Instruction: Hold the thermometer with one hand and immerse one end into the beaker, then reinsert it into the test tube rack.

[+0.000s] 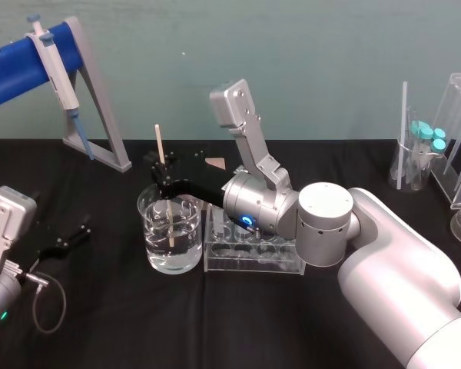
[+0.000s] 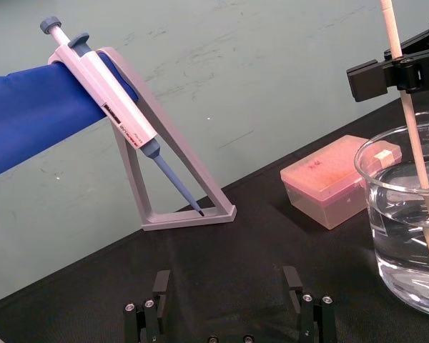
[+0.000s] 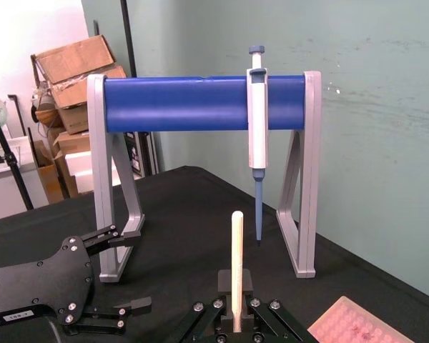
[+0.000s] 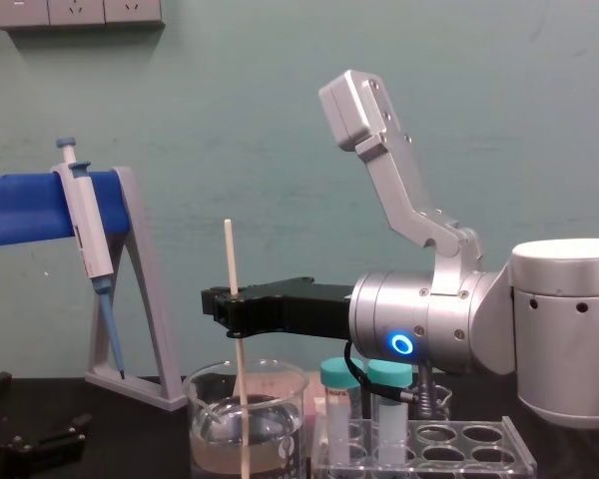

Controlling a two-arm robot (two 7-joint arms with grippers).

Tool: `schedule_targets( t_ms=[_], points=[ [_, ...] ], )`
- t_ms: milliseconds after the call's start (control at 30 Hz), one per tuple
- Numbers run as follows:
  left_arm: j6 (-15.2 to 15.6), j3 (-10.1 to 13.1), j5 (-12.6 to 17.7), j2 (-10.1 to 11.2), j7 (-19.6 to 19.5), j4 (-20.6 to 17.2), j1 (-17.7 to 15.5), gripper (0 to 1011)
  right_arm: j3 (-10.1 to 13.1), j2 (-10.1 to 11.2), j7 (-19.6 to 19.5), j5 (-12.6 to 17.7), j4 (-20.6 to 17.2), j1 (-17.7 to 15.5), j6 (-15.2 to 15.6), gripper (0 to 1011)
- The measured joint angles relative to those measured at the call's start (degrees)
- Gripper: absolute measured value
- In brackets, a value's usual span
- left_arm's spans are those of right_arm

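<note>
**Thermometer end down in the beaker**

Your right gripper (image 1: 163, 175) pinches the thermometer (image 4: 231, 259) upright, with its lower end under the water in the beaker (image 1: 188, 231). The test tube rack (image 1: 253, 257) stands just beside the beaker on the right, holding two teal-capped vials (image 4: 334, 409). A pink tip box (image 2: 329, 179) sits behind the beaker. Your left gripper (image 2: 227, 293) rests on the cloth well to the left, fingers spread.

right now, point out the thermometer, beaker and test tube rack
thermometer (image 1: 160, 144): head view, bare upper end
beaker (image 1: 145, 234): head view, left glass wall
test tube rack (image 1: 253, 264): head view, clear front wall
</note>
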Motion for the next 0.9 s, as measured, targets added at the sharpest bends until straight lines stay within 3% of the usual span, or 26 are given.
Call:
schedule_targets(
  t_ms=[233,600,900],
  points=[
    [0.0,0.0,0.0,0.0,0.0,0.0,0.0,1004,0.5,0.3,0.0,0.0,-1.4,-0.3,0.4,45],
    [0.0,0.0,0.0,0.0,0.0,0.0,0.0,1004,2.9,2.4,-0.6,2.5,-10.9,-1.6,3.8,45],
    [0.0,0.0,0.0,0.0,0.0,0.0,0.0,1004,5.3,5.7,-3.4,4.6,-19.8,-1.7,7.7,45]
  ],
)
